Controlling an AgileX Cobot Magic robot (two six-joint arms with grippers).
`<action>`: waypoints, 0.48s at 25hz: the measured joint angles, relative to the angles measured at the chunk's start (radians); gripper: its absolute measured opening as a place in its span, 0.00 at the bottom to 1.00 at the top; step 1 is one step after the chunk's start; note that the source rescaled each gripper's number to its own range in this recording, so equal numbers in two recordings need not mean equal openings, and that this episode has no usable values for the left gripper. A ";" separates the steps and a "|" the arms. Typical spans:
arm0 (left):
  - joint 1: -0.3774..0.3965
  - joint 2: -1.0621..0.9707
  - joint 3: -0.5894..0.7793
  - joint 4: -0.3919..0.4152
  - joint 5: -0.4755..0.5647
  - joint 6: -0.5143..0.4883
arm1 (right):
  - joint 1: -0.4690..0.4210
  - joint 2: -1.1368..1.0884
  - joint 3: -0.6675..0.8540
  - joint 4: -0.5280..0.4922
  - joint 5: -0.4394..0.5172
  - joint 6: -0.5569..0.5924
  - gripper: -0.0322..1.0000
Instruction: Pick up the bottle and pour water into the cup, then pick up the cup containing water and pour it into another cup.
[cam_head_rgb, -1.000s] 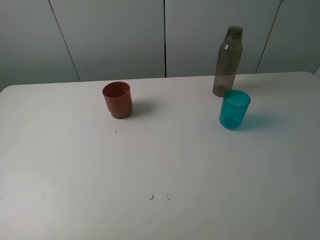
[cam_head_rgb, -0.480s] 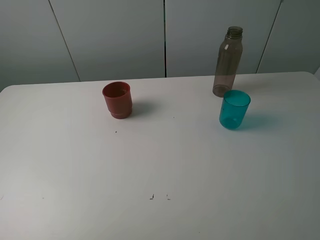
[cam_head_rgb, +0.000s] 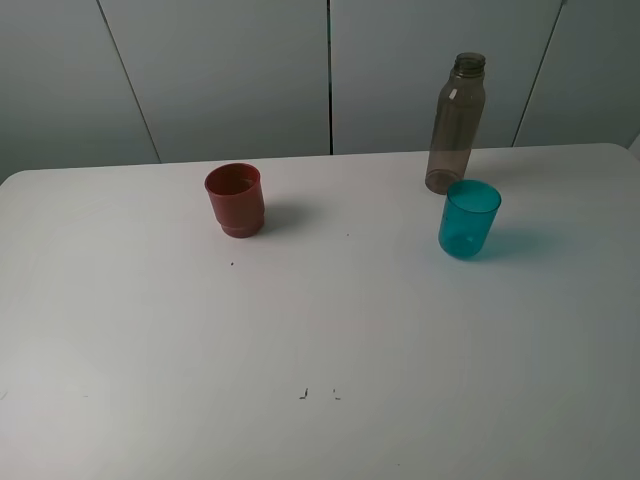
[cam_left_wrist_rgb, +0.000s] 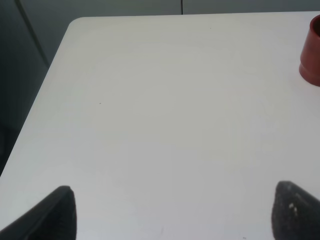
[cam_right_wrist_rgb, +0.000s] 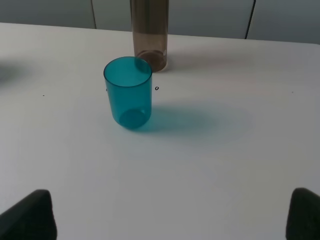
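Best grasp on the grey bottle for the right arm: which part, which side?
Grip the bottle on its straight cylindrical body, about mid-height, below the tapering shoulder and the open neck. It stands upright at the table's far edge, with the teal cup close in front of it. Judging by that, come in level from the right side, so the right end effector, now open, clears the cup.

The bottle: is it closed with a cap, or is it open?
Open. The bottle stands upright on the table behind the teal cup, and its threaded neck ends in a bare rim with no cap on it.
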 joint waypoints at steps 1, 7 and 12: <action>0.000 0.000 0.000 0.000 0.000 0.000 | 0.000 0.000 0.000 0.000 0.000 0.000 1.00; 0.000 0.000 0.000 0.000 0.000 0.000 | 0.000 0.000 0.000 0.000 0.000 0.000 1.00; 0.000 0.000 0.000 0.000 0.000 0.000 | 0.000 0.000 0.000 0.000 0.000 -0.002 1.00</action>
